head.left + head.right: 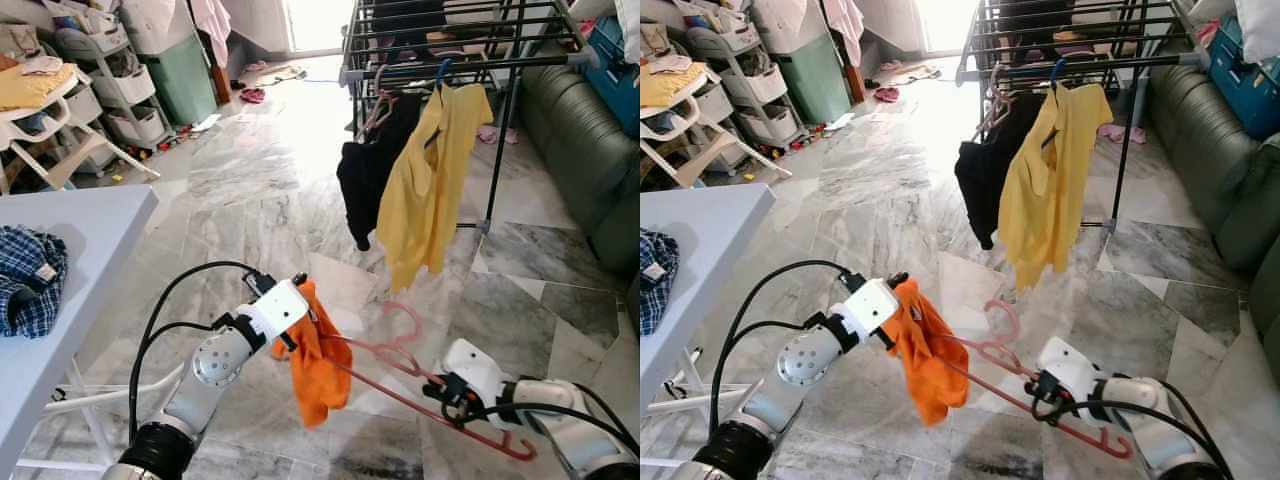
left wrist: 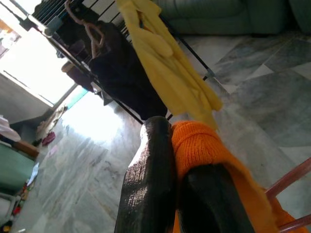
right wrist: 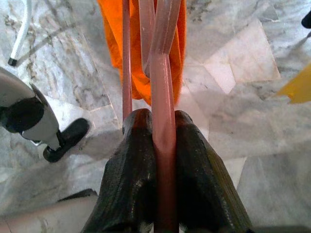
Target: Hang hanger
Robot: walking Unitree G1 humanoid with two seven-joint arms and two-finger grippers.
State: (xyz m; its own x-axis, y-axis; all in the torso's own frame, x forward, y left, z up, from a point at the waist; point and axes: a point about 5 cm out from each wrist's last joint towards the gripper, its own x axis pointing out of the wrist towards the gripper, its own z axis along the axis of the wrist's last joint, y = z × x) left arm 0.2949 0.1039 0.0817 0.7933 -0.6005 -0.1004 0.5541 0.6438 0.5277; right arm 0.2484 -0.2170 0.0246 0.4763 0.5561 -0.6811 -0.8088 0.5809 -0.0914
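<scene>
A pink hanger is held low over the marble floor between my two arms. My right gripper is shut on its bar near one end, seen at the lower right in the eye views. An orange garment drapes over the hanger's other end. My left gripper is shut on the top of that cloth. Further ahead stands a dark drying rack, with a yellow shirt and a black garment hanging from its front rail on hangers.
A white table stands at my left with a blue plaid garment on it. A green sofa runs along the right. Storage shelves and a white chair crowd the far left.
</scene>
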